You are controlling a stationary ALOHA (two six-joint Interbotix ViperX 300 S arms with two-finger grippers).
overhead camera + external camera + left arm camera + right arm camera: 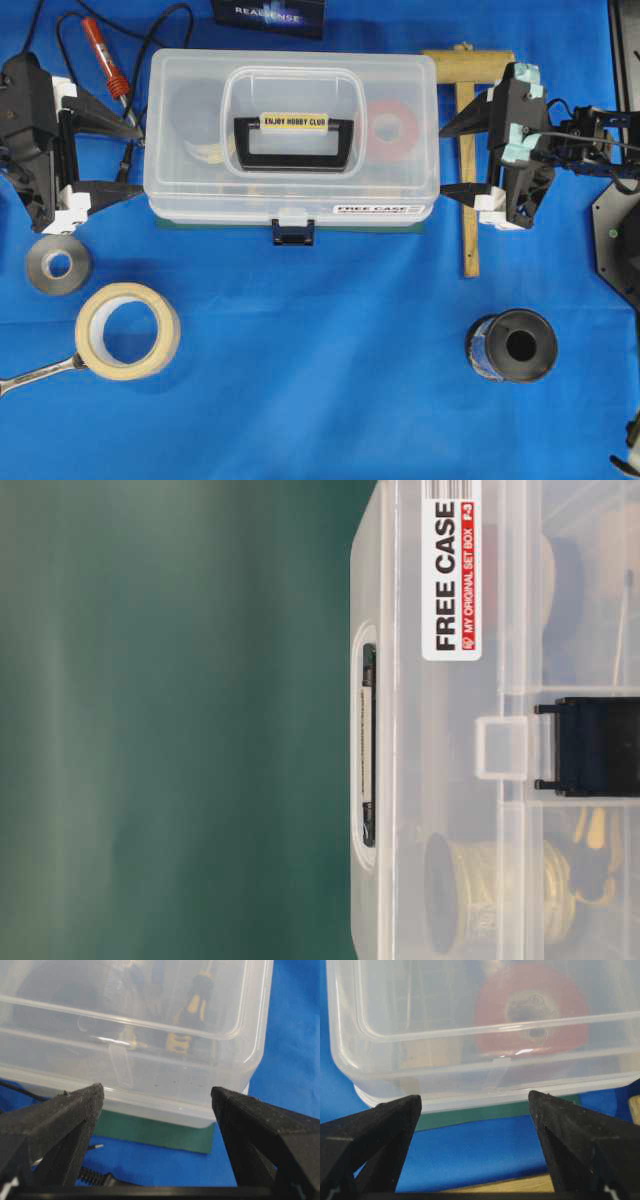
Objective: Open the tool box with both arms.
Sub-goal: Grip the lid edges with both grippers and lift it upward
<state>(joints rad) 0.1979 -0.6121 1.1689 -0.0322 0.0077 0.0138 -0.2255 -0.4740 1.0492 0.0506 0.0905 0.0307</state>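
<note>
In the left wrist view, the left gripper (pixel 157 1097) filled the lower frame with both black fingers spread wide and nothing between them; just beyond their tips stood one end wall of the tool box (pixel 150 1050), clear plastic on a green bottom rim (pixel 155 1132), with yellow-and-black tools dimly visible inside. The right wrist view showed the right gripper (pixel 475 1102) likewise spread wide and empty, facing the opposite end wall of the box, behind which a red roll (pixel 530 1010) showed through. Only the overhead view gave the whole layout: the box lay in the upper centre of the blue cloth (pixel 320 400), lid shut, black handle (pixel 295 140) with its yellow label on top, dark-blue latch (pixel 292 234) at the lower edge, a gripper at each end, fingertips right at the end walls. Only the table-level view, turned sideways, showed the "FREE CASE" label (pixel 452 570) and the latch at close range.
</note>
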